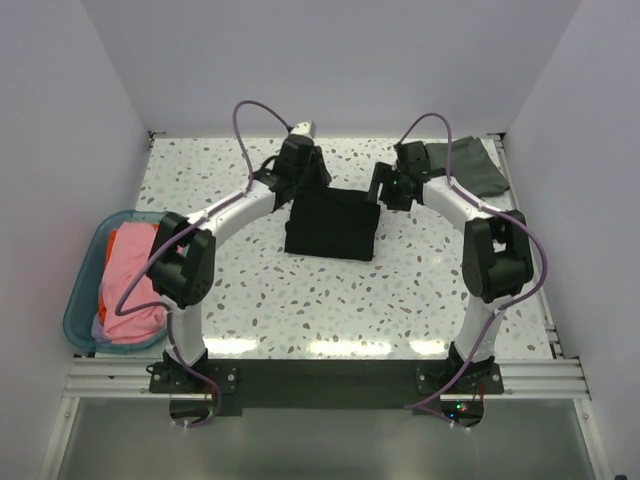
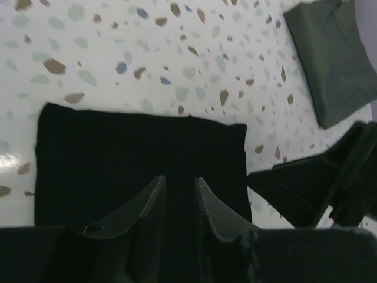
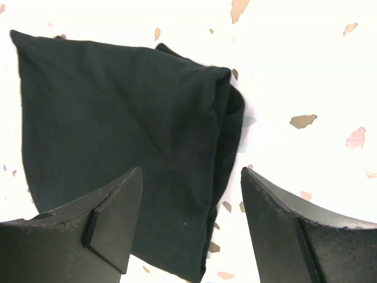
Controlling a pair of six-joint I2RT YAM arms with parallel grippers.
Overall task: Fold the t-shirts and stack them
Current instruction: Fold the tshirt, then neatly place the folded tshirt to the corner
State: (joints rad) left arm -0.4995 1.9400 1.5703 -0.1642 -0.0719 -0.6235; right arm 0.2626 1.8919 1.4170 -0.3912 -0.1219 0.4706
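At table centre: the black t-shirt (image 1: 332, 224) lies flat, folded to a compact rectangle; both arms hang over its far edge
Left gripper (image 2: 178, 180): fingers a narrow gap apart above the black cloth; nothing between them
Right gripper (image 3: 191, 174): fingers stand wide over the shirt's layered edge; nothing held
Step in hand: the fold of this shirt looks nearly done; stacking not yet done
Next move: likely more work on the black t-shirt where it lies, with both grippers; calls for a pinch through all layers, since the bunched edge could spill open
Unfolded: pink t-shirt (image 1: 135, 285) and orange-red t-shirt (image 1: 115, 240), heaped in the teal tub (image 1: 78, 300) at the left edge
Surface: table (image 1: 300, 310), white with coloured speckles; glossy, with light reflected near the front
Room: plain pale walls (image 1: 330, 60) close on three sides; a metal rail (image 1: 100, 378) runs along the near edge
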